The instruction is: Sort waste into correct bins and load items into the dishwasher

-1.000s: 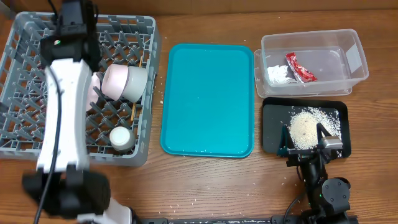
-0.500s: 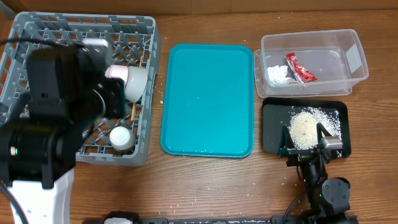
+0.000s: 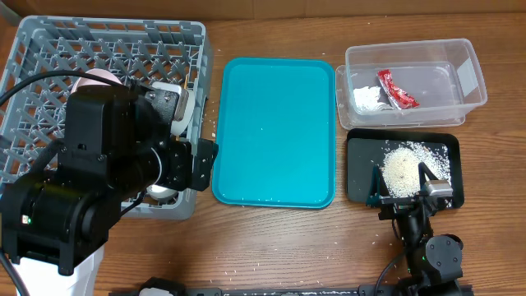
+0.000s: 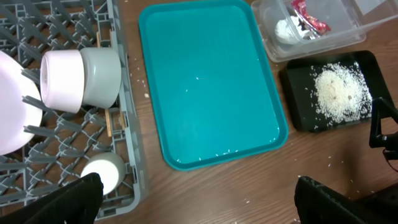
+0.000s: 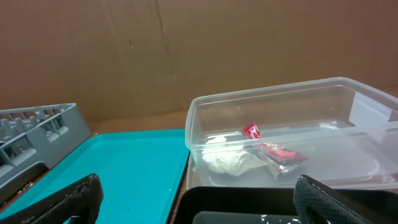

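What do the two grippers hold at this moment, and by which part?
Nothing is held. The left gripper and the right gripper are both open, with no object between their fingers.

I operate at a robotics test bench staged as a kitchen clean-up station. Evidence: a wooden table (image 3: 271, 247); a plain brown cardboard backdrop (image 5: 124, 50) across the top of the right wrist view; a grey dish rack (image 3: 33, 49) at upper left overhead, a teal tray (image 3: 275, 131) at centre, and a clear tub (image 3: 472, 78) and black tray (image 3: 362, 164) at right, all set directly on the table.
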Motion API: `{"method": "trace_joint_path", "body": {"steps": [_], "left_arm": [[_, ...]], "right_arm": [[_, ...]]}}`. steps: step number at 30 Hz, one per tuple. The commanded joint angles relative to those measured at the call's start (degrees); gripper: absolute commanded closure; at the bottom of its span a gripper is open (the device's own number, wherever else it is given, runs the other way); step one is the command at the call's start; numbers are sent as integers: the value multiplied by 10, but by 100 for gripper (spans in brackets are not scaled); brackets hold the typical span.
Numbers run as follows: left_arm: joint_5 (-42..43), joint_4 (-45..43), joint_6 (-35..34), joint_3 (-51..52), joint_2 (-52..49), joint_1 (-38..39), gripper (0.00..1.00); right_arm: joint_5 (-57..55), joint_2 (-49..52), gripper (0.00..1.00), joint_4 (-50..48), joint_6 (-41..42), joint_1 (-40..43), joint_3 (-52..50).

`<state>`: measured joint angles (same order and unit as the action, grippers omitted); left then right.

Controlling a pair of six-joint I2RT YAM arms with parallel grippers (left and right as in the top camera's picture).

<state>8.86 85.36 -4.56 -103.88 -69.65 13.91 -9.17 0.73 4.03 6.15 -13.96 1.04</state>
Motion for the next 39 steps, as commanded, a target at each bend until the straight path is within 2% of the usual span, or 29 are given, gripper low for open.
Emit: {"method": "trace_joint_path", "body": {"steps": [1, 25, 27, 29, 30, 35, 39], "left_arm": [[11, -1, -6, -2, 3, 4, 0], [11, 18, -6, -1, 11, 4, 0], [-22, 26, 19, 2, 29, 3, 0], [-81, -29, 32, 23, 56, 3, 0], [-93, -83, 56, 49, 78, 3, 0], [-56, -311, 161, 217, 188, -8, 0], [-47, -456, 162, 380, 299, -16, 0]], "right_arm": [[2, -5, 0, -3, -2, -1, -6], [2, -5, 0, -3, -2, -1, -6], [2, -5, 0, -3, -2, -1, -6], [2, -5, 0, -3, -2, -1, -6], [2, -5, 0, -3, -2, -1, -6], [2, -5, 0, -3, -2, -1, -6], [2, -5, 0, -3, -2, -1, -6]]}}
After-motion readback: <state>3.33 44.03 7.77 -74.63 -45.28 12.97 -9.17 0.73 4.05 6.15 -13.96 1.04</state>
